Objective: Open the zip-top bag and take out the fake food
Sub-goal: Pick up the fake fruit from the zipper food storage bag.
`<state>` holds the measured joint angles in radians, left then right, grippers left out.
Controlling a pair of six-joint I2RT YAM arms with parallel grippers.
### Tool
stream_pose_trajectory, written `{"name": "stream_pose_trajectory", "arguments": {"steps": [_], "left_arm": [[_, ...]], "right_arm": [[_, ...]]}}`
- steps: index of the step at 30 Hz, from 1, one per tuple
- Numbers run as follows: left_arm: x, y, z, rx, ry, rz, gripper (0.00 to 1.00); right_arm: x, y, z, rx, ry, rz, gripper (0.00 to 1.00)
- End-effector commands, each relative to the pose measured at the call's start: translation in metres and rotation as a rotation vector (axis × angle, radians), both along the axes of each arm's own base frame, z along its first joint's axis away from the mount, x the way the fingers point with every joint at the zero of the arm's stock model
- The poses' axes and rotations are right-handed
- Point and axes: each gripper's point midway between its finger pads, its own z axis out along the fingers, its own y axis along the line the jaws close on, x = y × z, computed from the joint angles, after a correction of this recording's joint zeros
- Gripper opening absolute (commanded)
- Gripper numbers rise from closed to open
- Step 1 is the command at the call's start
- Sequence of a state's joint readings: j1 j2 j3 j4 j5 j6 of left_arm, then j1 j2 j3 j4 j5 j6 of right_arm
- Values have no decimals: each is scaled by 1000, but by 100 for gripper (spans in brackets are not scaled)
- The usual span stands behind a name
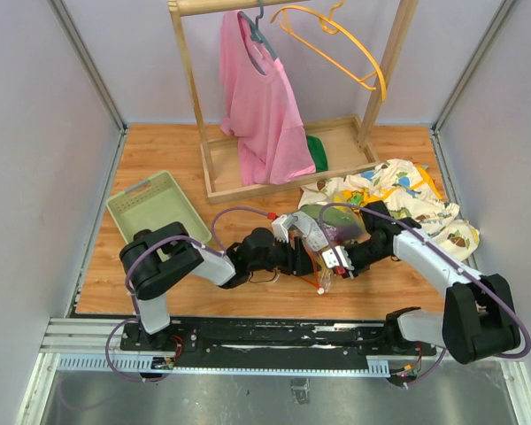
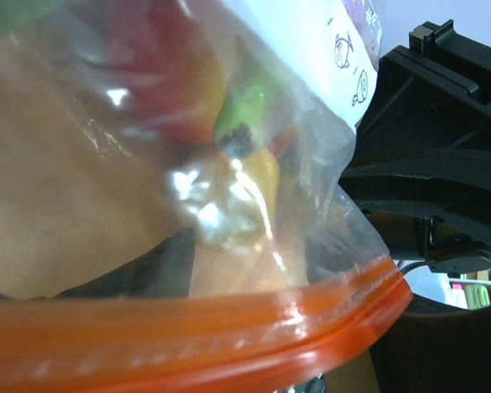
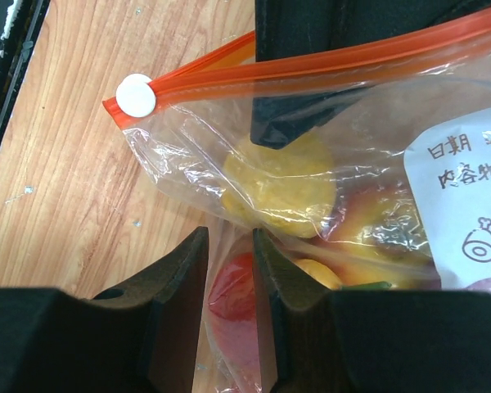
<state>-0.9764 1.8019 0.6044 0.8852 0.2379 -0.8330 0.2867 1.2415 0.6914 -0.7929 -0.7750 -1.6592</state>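
Centre frame: right gripper [image 3: 229,270] pinches the bag [image 3: 188,155], left gripper's [image 1: 303,255] hold cannot be told; zipper [image 3: 311,65] looks open, with removing food [image 3: 278,176] still to come.

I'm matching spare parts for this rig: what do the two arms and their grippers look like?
The left arm and right arm share a look: bulky black joints, white links, a lilac cable looping alongside. The right gripper has matte black fingers with slanted tips.
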Motion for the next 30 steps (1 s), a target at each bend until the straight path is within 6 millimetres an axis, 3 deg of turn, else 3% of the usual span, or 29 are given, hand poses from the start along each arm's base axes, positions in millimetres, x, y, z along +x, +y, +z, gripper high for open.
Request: {"name": "stream_pose_trajectory", "arguments": {"steps": [1, 7, 12, 21, 30], "left_arm": [[5, -2, 0, -5, -5, 6, 61], [9, 0, -5, 21, 4, 32, 64], [12, 2, -7, 34, 13, 49, 64], [13, 4, -6, 36, 19, 64, 64], [13, 3, -3, 26, 19, 59, 65]], "right_arm": [[-4, 2, -9, -9, 31, -16, 30], [-8, 6, -7, 10, 40, 1, 30], [-9, 13, 10, 56, 66, 1, 31], [8, 17, 28, 67, 32, -33, 32], [24, 17, 20, 41, -2, -46, 35]]}}
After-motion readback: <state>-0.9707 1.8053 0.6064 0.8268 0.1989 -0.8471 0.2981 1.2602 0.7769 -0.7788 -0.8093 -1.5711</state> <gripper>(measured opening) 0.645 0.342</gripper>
